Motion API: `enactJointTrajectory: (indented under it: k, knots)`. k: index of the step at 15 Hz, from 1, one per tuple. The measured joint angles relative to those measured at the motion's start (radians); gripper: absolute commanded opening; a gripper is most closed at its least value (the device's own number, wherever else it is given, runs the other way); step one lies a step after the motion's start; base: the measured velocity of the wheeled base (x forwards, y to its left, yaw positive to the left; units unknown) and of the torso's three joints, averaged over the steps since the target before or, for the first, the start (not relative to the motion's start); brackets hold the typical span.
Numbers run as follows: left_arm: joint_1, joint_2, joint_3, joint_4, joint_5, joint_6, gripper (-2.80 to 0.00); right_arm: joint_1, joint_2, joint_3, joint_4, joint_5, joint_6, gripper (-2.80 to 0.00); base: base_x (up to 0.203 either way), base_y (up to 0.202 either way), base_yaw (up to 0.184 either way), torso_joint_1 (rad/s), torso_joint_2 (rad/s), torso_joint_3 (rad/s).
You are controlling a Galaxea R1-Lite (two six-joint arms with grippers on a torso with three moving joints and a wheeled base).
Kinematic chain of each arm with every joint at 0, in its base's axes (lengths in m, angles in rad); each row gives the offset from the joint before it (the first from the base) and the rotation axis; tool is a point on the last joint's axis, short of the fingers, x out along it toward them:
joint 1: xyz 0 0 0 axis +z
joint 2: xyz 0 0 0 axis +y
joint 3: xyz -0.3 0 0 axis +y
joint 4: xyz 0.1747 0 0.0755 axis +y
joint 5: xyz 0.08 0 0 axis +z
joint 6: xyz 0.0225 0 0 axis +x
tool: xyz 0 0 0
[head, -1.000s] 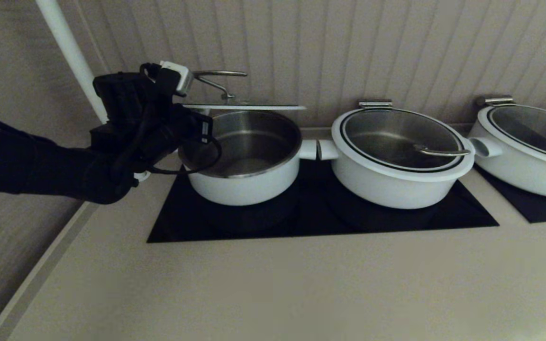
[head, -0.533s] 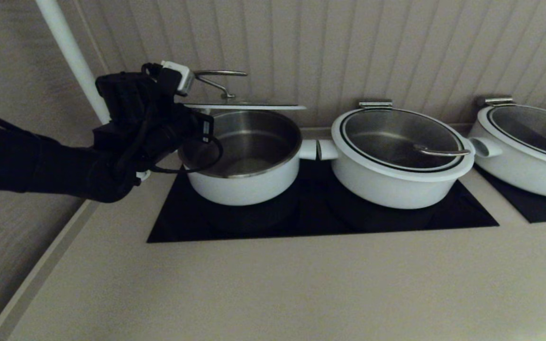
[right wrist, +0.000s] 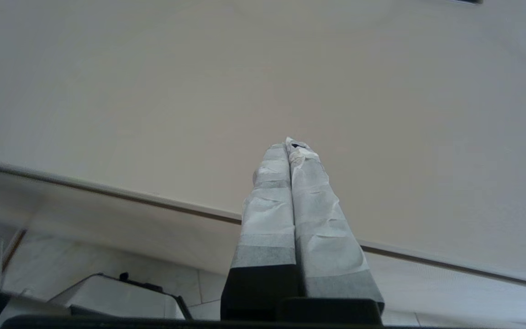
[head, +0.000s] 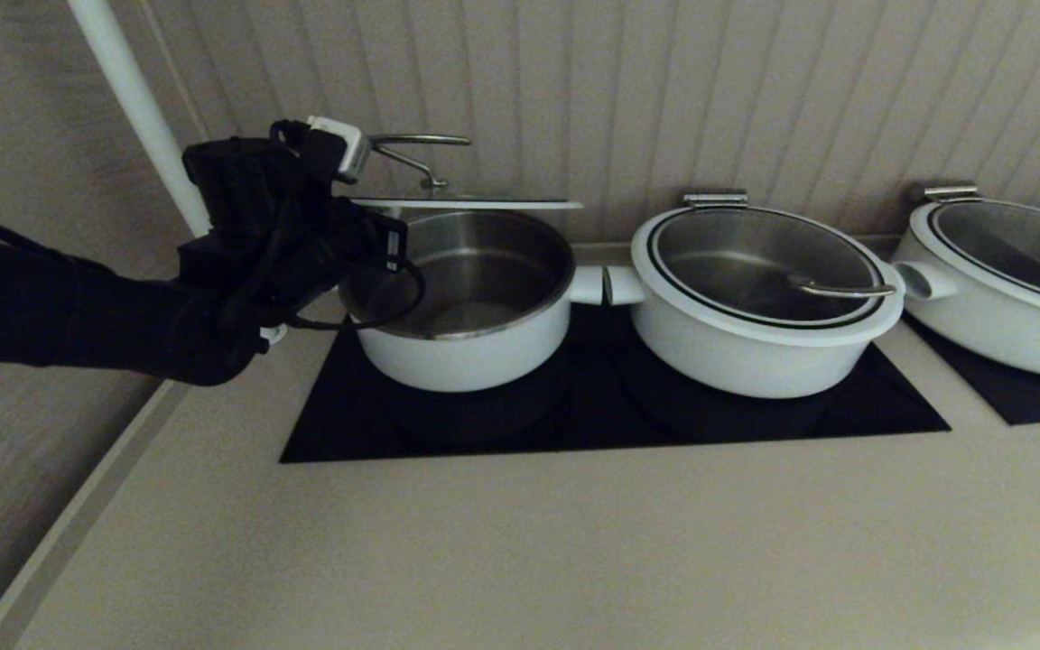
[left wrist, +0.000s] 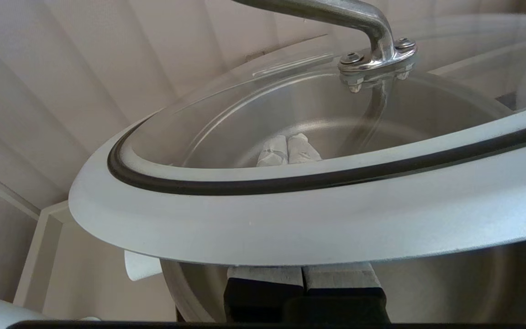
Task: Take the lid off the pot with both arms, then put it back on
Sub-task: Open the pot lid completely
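Setting: beige table [head: 520, 542] against a ribbed pale wall [head: 664, 90], with a black glass panel [head: 592, 424] set into it.
Lid [head: 466, 204]: off the pot, held tilted in the air just above the pot's rear rim. Its steel bar handle [head: 416, 144] points up.
Lid, close view [left wrist: 290, 228]: broad white rim and thin black ring run across the left wrist view, and the pot's steel inside shows through the glass.
Pot [head: 466, 352]: stands uncovered at the left end of the black panel, and its right stub handle almost meets the neighbour's.
Left pincer [left wrist: 287, 151]: clenched, with the two taped fingers pressed side by side. They reach in under the lid's rim and their tips show through the glass. Whether the rim rests on them cannot be told.
Left arm [head: 51, 316]: comes in from the left side, its wrist beside the pot's left wall.
Right pincer [right wrist: 290, 148]: clenched, with nothing between the fingers. It hangs over the table's edge, out of the head view.
Middle pot [head: 755, 361]: wider, lid on, just right of the task pot.
Third pot [head: 989, 334]: lidded, at the far right on a separate black panel.
White pole [head: 136, 99]: slants up behind the left arm.
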Motion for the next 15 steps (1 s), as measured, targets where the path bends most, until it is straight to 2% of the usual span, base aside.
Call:
enactJointTrajectory:
  k: [6,15]
  knots:
    - [0.0,-0.007,0.001,0.0,0.001,0.001,-2.8,-0.092,-0.039,0.0,-0.001,0.0,0.0,-2.8,0.0,0.0,0.0,0.0,0.0,0.0]
    - [0.0,-0.011,-0.003,0.0,0.002,0.003,-2.8,-0.105,-0.257,0.0,-0.001,0.0,0.009,-2.8,0.0,0.0,0.0,0.0,0.0,0.0]
